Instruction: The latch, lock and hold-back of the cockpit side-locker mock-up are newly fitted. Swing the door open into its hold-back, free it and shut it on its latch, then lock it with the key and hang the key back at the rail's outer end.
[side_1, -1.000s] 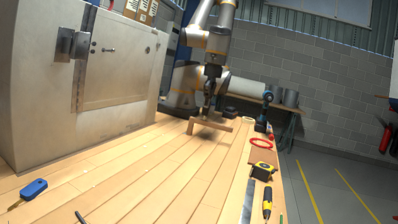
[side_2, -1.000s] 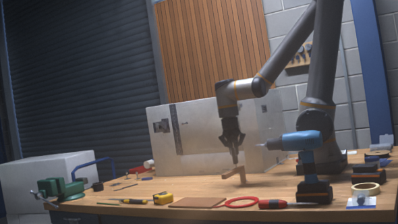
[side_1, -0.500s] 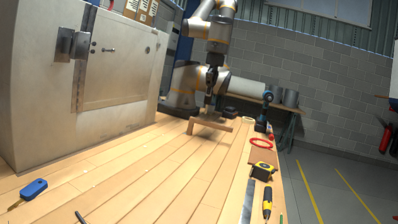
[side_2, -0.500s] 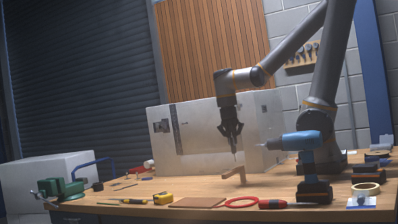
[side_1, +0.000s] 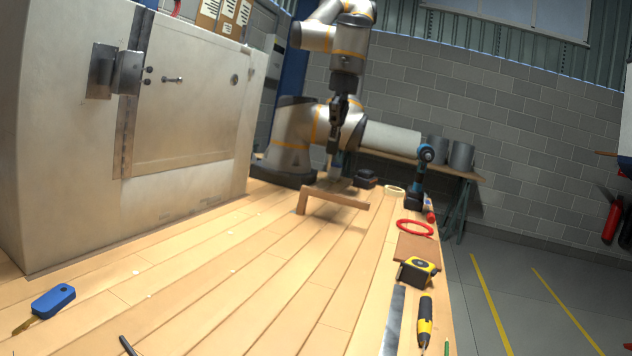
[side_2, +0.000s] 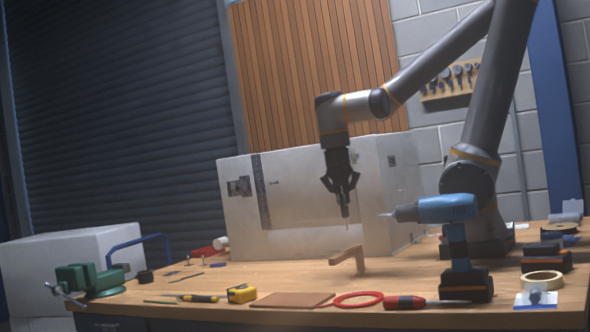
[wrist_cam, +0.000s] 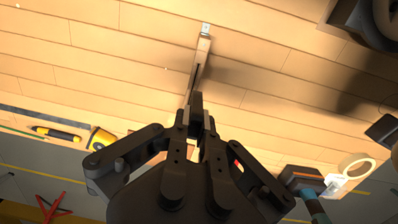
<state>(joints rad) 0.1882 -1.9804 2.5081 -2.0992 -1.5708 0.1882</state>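
Observation:
On the bench the cream locker mock-up (side_1: 125, 120) stands with its door (side_1: 190, 100) closed flat, a metal latch block (side_1: 117, 72) beside the hinge strip and a small knob and keyhole on the door face. My gripper (side_1: 334, 167) hangs over the wooden key rail (side_1: 332, 197), which stands on its own post in front of the locker. The fingers (wrist_cam: 196, 121) are clamped on the dark bow of the key (wrist_cam: 196, 107), whose thin blade (side_2: 346, 222) points straight down at the rail. A blue-headed key (side_1: 47, 302) lies on the bench's near left corner.
The rail's post (side_2: 359, 257) stands just below the gripper. A blue cordless drill (side_2: 452, 235), tape roll (side_1: 394, 190) and black boxes sit to the right. A red cable loop (side_1: 415, 227), board, tape measure (side_1: 419, 270), steel rule and screwdriver line the bench's front edge.

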